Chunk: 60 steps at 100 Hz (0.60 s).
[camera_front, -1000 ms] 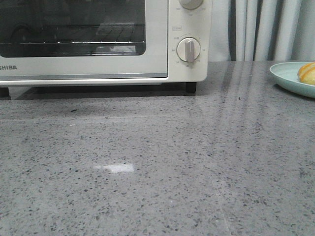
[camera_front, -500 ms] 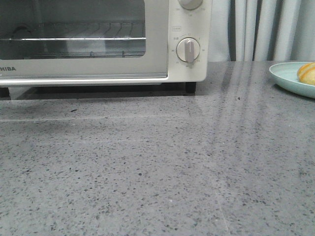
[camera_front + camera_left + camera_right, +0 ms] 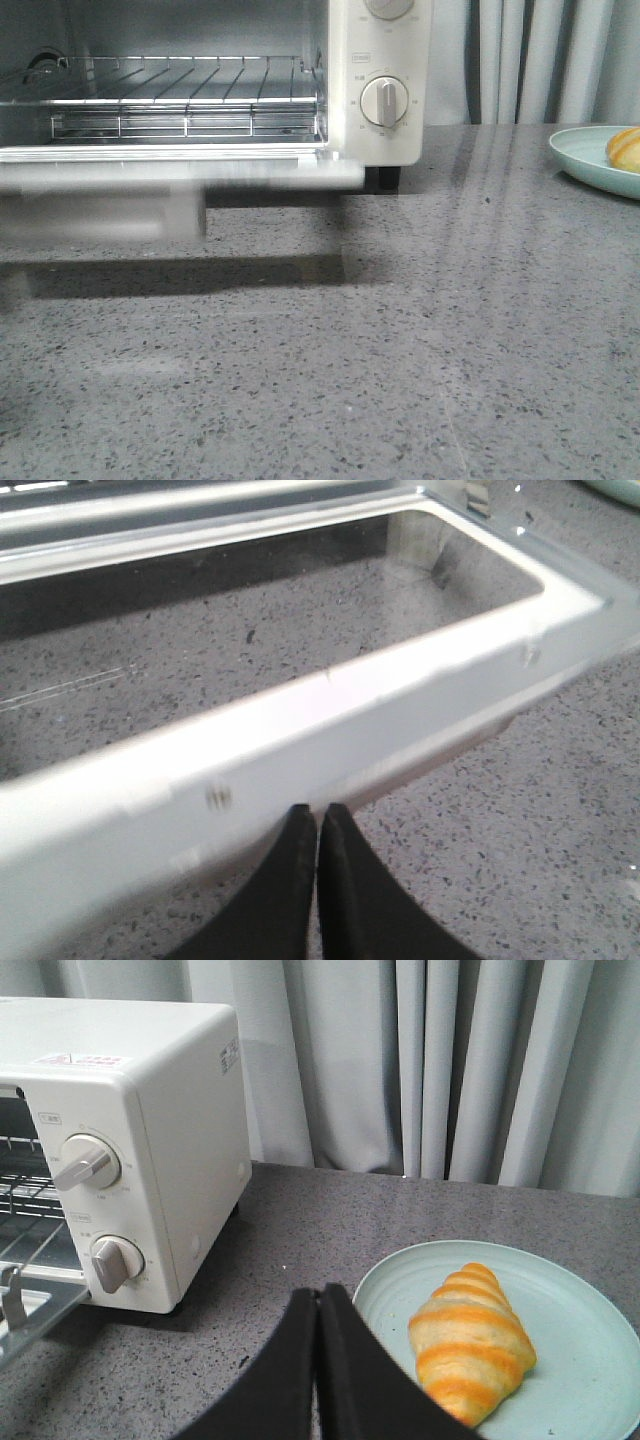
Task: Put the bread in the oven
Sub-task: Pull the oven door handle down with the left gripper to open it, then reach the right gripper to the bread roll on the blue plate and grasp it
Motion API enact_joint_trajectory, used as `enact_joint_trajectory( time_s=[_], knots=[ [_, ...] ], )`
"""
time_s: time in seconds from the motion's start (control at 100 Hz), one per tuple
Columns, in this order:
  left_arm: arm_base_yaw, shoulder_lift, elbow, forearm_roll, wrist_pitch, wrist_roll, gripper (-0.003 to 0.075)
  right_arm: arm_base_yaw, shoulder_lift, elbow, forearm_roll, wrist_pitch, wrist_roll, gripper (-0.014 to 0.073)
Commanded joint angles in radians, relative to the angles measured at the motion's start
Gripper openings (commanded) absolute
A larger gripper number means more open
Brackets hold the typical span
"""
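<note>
The cream-white oven [image 3: 385, 130] stands at the back left, and its door [image 3: 180, 175] hangs down open and motion-blurred, baring the wire rack [image 3: 190, 90]. In the left wrist view my left gripper [image 3: 318, 812] is shut, its tips right at the front edge of the door [image 3: 330, 720]. The striped golden bread [image 3: 470, 1345] lies on a pale green plate [image 3: 580, 1380] at the far right [image 3: 625, 148]. My right gripper [image 3: 318, 1295] is shut and empty, just beside the plate's rim, with the oven [image 3: 180, 1110] off to its side. Neither gripper shows in the front view.
Grey speckled countertop [image 3: 400, 350] spreads in front of the oven. Grey curtains [image 3: 540, 60] hang behind the counter. A blurred grey shape [image 3: 100, 215] sits under the open door; I cannot tell what it is.
The oven door has swung down from shut to open, so the rack inside now shows plainly. The plate and bread have not moved.
</note>
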Motion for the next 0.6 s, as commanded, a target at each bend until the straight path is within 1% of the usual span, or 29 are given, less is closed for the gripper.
enact_joint_trajectory(
  time_s=[0.0, 0.12, 0.18, 0.23, 0.32, 0.44, 0.51, 0.56, 0.58, 0.59],
  knots=[
    [-0.002, -0.008, -0.018, -0.032, -0.051, -0.009, -0.0022, 0.003, 0.011, -0.027, 0.019, -0.085, -0.009, -0.005],
    [-0.002, -0.008, -0.018, -0.043, -0.033, -0.009, -0.0022, 0.003, 0.023, -0.045, 0.043, -0.054, -0.009, -0.005],
    [-0.002, -0.008, -0.018, -0.047, -0.019, -0.009, -0.0022, 0.003, 0.048, -0.079, 0.043, 0.016, -0.009, -0.005],
    [-0.002, -0.015, -0.018, -0.065, -0.006, -0.009, -0.0022, 0.0, 0.094, -0.137, 0.043, 0.092, -0.009, -0.005],
    [-0.002, -0.038, -0.018, -0.105, 0.001, -0.009, -0.0022, -0.009, 0.171, -0.227, 0.043, 0.168, -0.006, -0.0047],
    [-0.002, -0.111, -0.04, -0.129, 0.018, -0.009, -0.0022, -0.063, 0.306, -0.396, 0.043, 0.258, -0.006, -0.0036],
    [-0.002, -0.165, -0.063, -0.129, 0.033, -0.009, -0.0022, -0.111, 0.392, -0.486, 0.043, 0.321, -0.006, 0.0039],
    [-0.002, -0.212, -0.079, -0.129, 0.035, -0.009, -0.0022, -0.145, 0.454, -0.541, 0.043, 0.378, -0.006, 0.0144],
    [-0.002, -0.224, -0.084, -0.129, 0.035, -0.009, -0.0022, -0.152, 0.483, -0.562, 0.043, 0.401, -0.006, 0.0174],
    [-0.002, -0.235, -0.085, -0.129, 0.035, -0.009, -0.0022, -0.159, 0.501, -0.568, 0.043, 0.416, -0.006, 0.0204]
  ],
)
